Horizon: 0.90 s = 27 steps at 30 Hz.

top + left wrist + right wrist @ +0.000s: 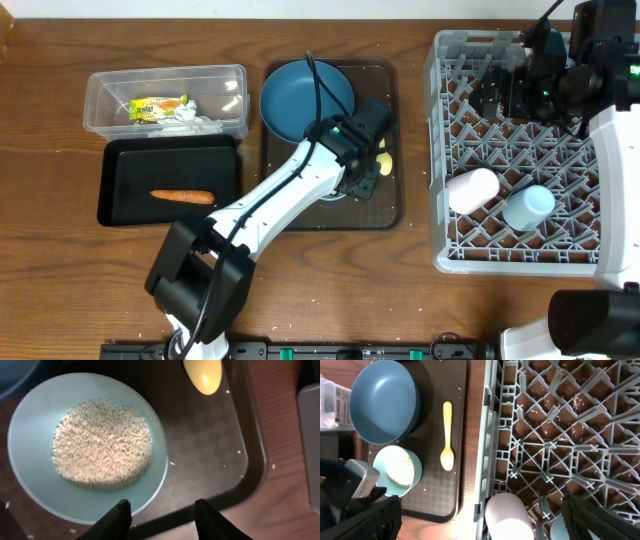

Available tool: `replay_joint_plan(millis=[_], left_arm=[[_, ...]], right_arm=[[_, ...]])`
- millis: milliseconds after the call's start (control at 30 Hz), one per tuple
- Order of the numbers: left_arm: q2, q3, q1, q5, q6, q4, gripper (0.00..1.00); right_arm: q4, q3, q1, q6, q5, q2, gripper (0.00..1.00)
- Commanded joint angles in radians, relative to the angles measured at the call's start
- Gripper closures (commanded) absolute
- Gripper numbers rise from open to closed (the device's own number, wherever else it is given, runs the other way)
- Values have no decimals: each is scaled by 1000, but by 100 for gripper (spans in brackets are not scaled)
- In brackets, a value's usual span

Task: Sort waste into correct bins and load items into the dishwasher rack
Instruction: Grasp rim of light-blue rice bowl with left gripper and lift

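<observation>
My left gripper (162, 505) is open, low over the near rim of the pale bowl (30, 425), which holds white rice (102, 442). The yellow spoon (202, 375) lies beside the bowl. The dark blue plate (295, 95) sits behind them. My right gripper (490, 95) is open and empty above the grey rack (440, 150). The pinkish-white cup (472, 189) and light blue cup (528, 207) lie in the rack. The clear tub (100, 90) holds the wrapper (158, 107) and white paper (195, 122). The carrot (182, 196) lies in the black tray (130, 160).
The bowl, spoon and plate rest on a dark brown serving tray (390, 215) between the bins and the rack. My left arm reaches across this tray from the front. Loose rice grains are scattered on the tray (210, 450) and under the rack.
</observation>
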Motion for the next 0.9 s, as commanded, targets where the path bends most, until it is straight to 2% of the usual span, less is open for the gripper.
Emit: replay_joint_plan(millis=[0, 167, 400, 600, 867], left_arm=[[-8, -37, 2, -20, -12, 24, 55], [-8, -47, 11, -56, -16, 34, 55], [-8, -46, 160, -79, -164, -3, 54], [-8, -47, 256, -79, -163, -24, 54], [-6, -62, 266, -77, -164, -17, 54]], right_arm=[[1, 16, -6, 14, 10, -15, 1], [1, 16, -6, 13, 10, -15, 1], [0, 16, -6, 13, 10, -13, 1], [-2, 15, -6, 13, 10, -13, 1], [-3, 14, -3, 13, 10, -13, 1]])
